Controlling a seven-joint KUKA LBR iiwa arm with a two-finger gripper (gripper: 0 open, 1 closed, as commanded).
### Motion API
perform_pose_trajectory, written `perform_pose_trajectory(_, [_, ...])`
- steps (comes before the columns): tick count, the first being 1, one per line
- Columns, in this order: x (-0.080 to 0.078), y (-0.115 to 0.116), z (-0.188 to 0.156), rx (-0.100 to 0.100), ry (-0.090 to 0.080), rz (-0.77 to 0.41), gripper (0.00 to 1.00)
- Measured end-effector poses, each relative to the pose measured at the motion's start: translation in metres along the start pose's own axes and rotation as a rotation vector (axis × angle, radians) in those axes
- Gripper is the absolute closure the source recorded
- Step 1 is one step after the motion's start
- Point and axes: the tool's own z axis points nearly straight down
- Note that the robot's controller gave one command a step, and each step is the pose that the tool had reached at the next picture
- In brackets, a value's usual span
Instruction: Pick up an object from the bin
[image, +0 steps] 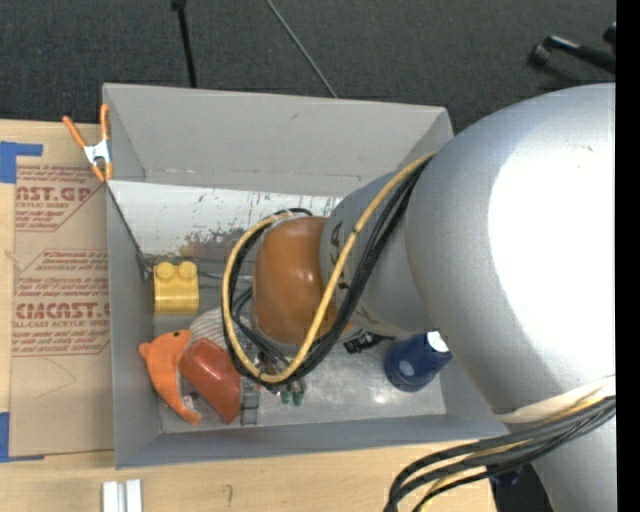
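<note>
Sat low beside the red rounded block (212, 375), front-left in the bin (280, 140); could not tell how wide the pincer (252, 396) stood. Best centred on it, clear of the orange toy animal (163, 368).

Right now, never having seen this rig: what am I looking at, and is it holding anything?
A single camera looks down into a grey metal bin from above, a little to one side. The big silver mass on the right is the robot arm reaching in. The orange cover and the looping cables are parts of its wrist, not things to be picked.

The claw is low near the bin's front, beside a red rounded thing. Also loose in the bin are a yellow toy block, an orange fish-like toy and a blue thing on the right.

The wrist hides whether anything is held, so I can't tell.
</note>
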Motion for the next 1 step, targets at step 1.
perform_pose_trajectory(1, [-0.0047, 0.0001, 0.0004, -0.001, 0.001, 0.002, 1.00])
